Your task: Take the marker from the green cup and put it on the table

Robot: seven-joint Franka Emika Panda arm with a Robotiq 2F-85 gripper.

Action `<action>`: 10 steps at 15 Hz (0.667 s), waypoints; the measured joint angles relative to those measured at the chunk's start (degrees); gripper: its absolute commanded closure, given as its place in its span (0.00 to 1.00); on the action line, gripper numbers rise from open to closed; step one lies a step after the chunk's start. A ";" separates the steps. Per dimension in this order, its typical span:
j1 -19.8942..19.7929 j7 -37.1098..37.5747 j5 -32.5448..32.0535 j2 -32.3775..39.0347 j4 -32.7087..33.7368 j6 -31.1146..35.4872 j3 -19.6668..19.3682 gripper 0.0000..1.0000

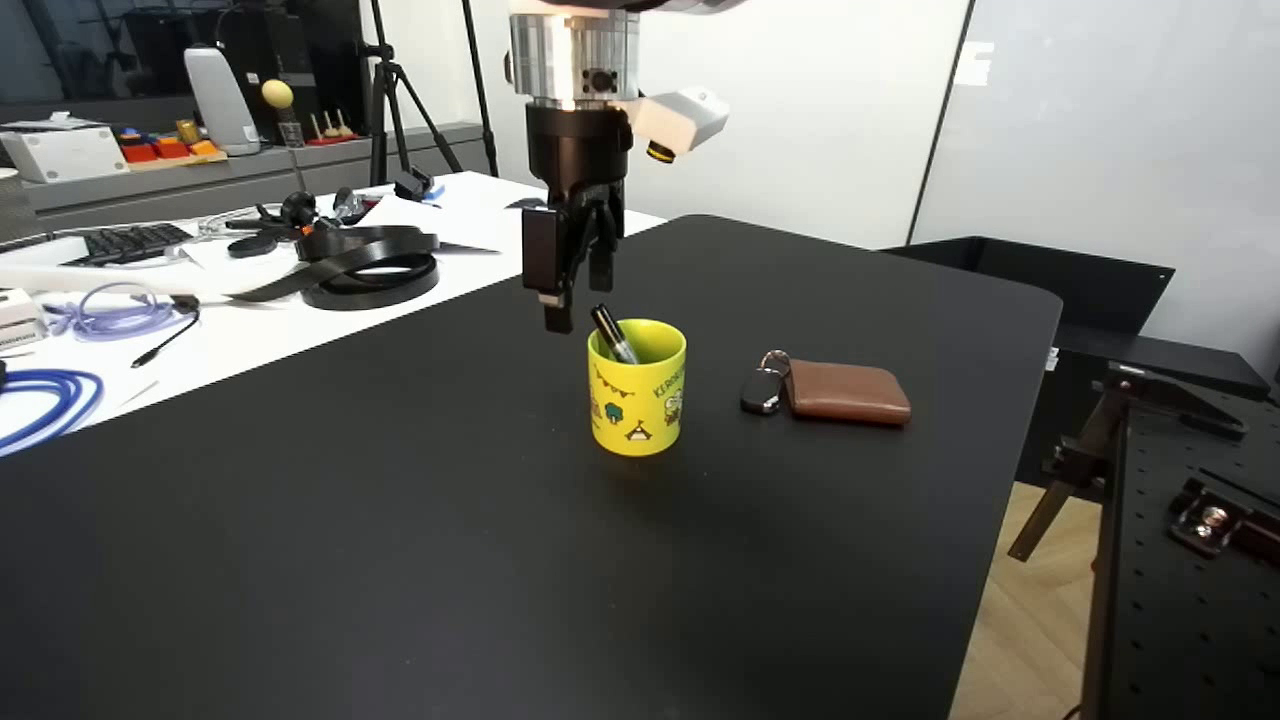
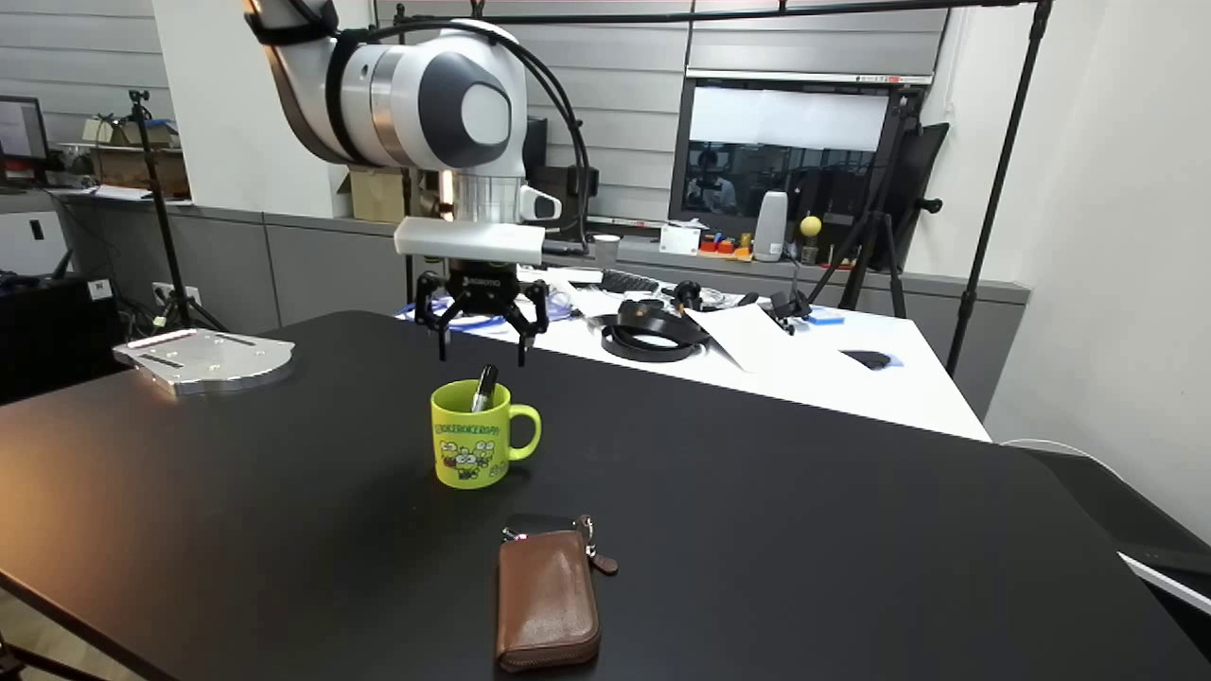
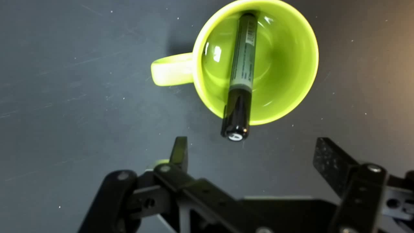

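Note:
The green cup (image 1: 636, 412) stands upright on the black table (image 1: 400, 560); it also shows in an exterior view (image 2: 465, 452) and the wrist view (image 3: 284, 68). The marker (image 3: 242, 68) leans inside the cup. Its black cap sticks out over the rim, and its cap also shows in both exterior views (image 1: 608, 325) (image 2: 484, 383). My gripper (image 2: 482, 357) is open and points down above the cup, with nothing between its fingers. In the wrist view the fingertips (image 3: 252, 142) are wide apart, either side of the marker's cap end and apart from it.
A brown wallet (image 1: 848, 392) with a key fob (image 1: 762, 390) lies beside the cup, also in an exterior view (image 2: 547, 601). A silver metal plate (image 2: 208, 357) lies at the table's far edge. A white table (image 1: 200, 320) with cables and tape adjoins. The cup's handle (image 2: 526, 432) sticks out sideways.

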 measured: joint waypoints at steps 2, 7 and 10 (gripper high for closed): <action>-0.05 0.00 0.18 0.30 -0.38 0.37 0.04 0.33; -1.09 -0.09 3.10 0.26 -1.52 1.23 1.45 0.69; -1.84 -0.09 3.77 -0.09 -1.93 2.15 1.51 0.88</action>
